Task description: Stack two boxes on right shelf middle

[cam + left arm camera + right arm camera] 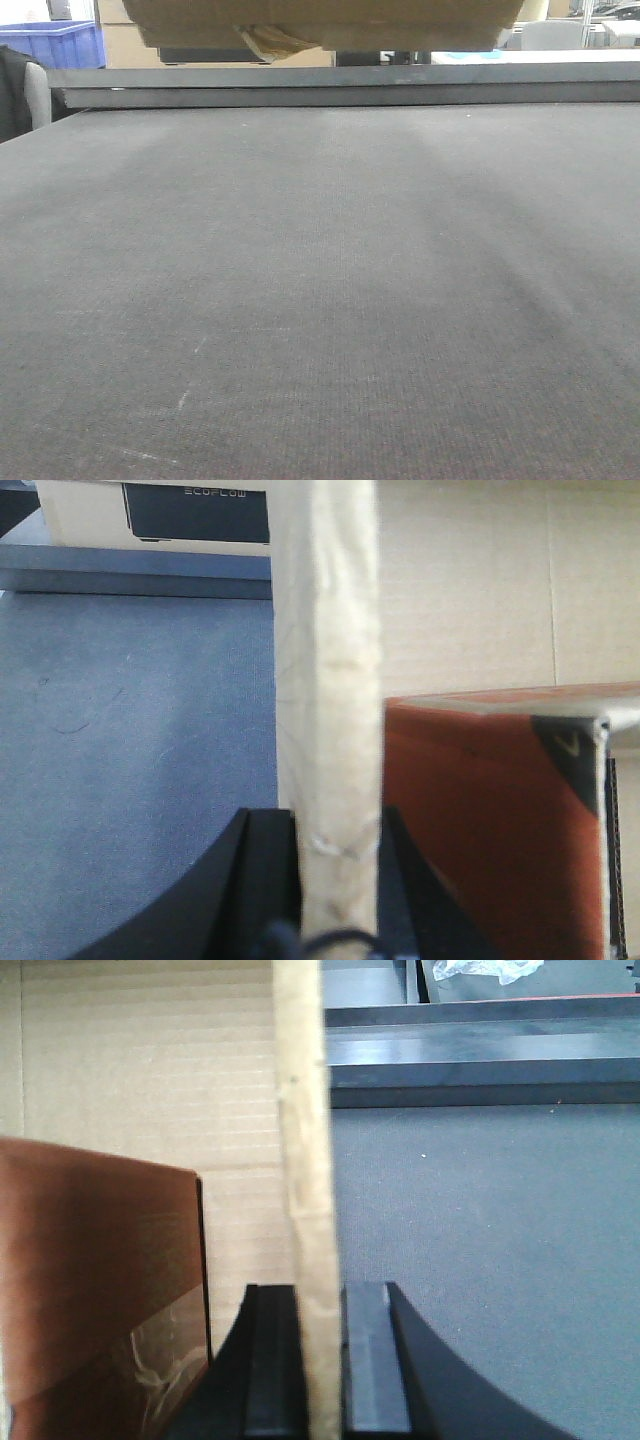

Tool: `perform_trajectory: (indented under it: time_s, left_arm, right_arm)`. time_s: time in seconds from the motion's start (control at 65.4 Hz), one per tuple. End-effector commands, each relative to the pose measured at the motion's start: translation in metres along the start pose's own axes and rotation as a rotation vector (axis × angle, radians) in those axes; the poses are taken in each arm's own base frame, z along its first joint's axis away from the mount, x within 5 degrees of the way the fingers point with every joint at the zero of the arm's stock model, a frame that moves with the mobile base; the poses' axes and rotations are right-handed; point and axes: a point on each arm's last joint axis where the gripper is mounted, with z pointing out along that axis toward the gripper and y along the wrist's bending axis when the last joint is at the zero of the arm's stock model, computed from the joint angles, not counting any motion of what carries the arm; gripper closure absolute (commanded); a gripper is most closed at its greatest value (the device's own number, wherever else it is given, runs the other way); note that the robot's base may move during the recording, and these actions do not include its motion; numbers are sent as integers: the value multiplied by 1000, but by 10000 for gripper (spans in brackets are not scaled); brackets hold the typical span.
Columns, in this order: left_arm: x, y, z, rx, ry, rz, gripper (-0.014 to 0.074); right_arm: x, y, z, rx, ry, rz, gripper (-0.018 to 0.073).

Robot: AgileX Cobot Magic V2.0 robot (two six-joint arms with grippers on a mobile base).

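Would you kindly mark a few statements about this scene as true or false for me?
1. The left end effector and the right end effector each clamp a wall of the box. True.
2. The box rests flat on the grey surface. False: in the front view its underside is at the top of the frame, above the surface.
3. The box is empty. False: a reddish-brown item sits inside it.
4. A blue bin shows at the far left of the front view. True.
5. A crumpled tape scrap hangs from the box's bottom edge. True.
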Motion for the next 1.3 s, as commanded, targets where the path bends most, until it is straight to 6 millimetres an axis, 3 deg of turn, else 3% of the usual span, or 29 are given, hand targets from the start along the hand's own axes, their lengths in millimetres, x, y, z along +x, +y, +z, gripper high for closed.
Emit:
perform_trajectory:
  time_s: [0.0, 1.284]
  left_arm:
    - [-12, 3, -15, 17, -79, -7, 707]
    - [-12, 2, -15, 18, -80, -7, 707]
  right_arm:
    - [-8, -7, -3, 30, -50, -26, 721]
    - [-9, -7, -3, 29, -52, -26, 721]
